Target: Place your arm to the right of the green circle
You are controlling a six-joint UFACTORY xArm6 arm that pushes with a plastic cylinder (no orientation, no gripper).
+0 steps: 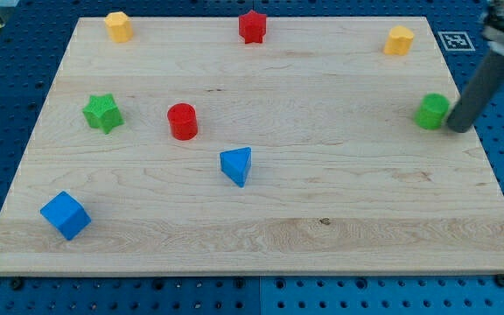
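The green circle (431, 111) is a short green cylinder near the board's right edge, in the upper half. My tip (458, 128) is the lower end of the dark rod that comes down from the view's top right. It sits just right of the green circle, very close to it or touching it; I cannot tell which.
On the wooden board (322, 254): a green star (102, 113) at left, a red cylinder (182, 121), a blue triangle (236, 165), a blue cube (65, 215) at lower left, a yellow block (118, 26), a red star (252, 26) and a yellow block (399, 40) along the top.
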